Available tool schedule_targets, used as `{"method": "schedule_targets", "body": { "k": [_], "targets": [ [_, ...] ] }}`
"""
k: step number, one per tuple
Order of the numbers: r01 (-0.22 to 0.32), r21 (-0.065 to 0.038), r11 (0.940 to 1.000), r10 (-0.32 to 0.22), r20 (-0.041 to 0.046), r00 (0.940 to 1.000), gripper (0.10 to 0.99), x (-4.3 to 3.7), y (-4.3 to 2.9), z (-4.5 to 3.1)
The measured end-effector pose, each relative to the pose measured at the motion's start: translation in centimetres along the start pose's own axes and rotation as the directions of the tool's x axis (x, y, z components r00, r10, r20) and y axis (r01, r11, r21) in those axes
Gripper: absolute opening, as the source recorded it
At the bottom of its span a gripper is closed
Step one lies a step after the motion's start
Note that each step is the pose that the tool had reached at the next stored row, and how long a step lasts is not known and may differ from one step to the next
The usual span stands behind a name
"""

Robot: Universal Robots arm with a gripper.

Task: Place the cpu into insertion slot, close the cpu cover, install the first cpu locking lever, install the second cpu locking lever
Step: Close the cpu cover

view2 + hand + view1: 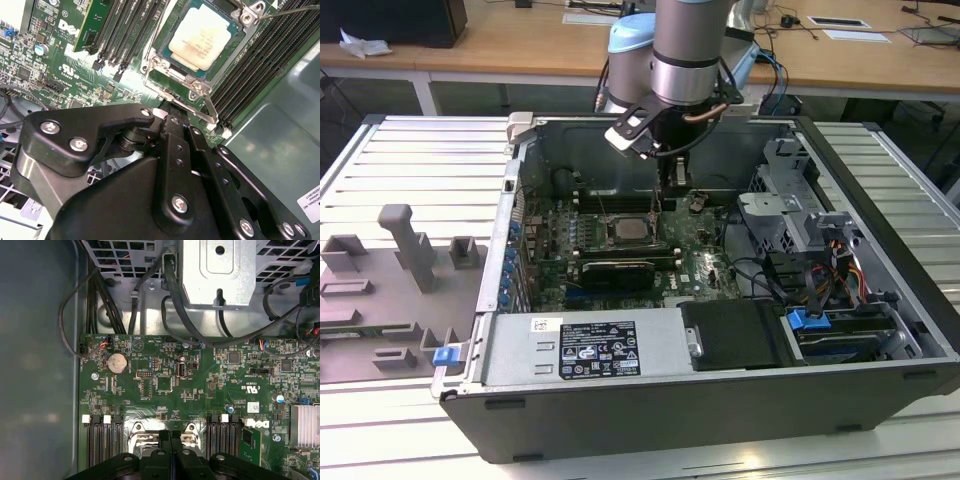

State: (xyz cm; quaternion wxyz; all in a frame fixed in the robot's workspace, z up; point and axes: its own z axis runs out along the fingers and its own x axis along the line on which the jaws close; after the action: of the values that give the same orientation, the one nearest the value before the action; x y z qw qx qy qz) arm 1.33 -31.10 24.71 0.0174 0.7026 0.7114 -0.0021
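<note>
Power supply box (pixel 582 350): nearest thing in the exterior view, behind the near wall of the open computer case (pixel 670 410); it has no part in the work.
Cpu (pixel 200 37): it lies flat in the insertion slot (pixel 611 240), in the middle of the green board (pixel 165 385); its pale top is uncovered.
Cpu cover (pixel 170 79): the thin metal frame seems to lie down around the cpu; I judge it closed, but I cannot be sure.
Lever: one thin wire lever (pixel 292 10) stands off from a corner of the slot, so it looks not locked.
Step in hand: by my judgement the first locking lever; the placing is done, and the cover is likely done too.
What the move calls for: exact aim on a very thin, springy wire, a push down and under its hook, and no contact with the cpu or the memory slots (pixel 272 65) beside it.
Gripper (pixel 171 436): low over the board, its tip just beside the slot's edge, a little far and to the exterior view's right of the cpu.
Fingers (pixel 161 446): pressed together with no gap visible; whether a wire is between them I cannot tell.
Arm (pixel 690 60): nearly vertical above the far part of the case, wrist pointing straight down at the board.
</note>
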Motion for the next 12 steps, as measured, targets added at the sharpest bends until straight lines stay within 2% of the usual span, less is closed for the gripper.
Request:
{"method": "schedule_targets", "body": {
  "k": [12],
  "targets": [
    [0.000,0.000,1.0000,0.000,0.0001,1.0000,0.106,0.00,-0.25,-0.01]
  ]
}}
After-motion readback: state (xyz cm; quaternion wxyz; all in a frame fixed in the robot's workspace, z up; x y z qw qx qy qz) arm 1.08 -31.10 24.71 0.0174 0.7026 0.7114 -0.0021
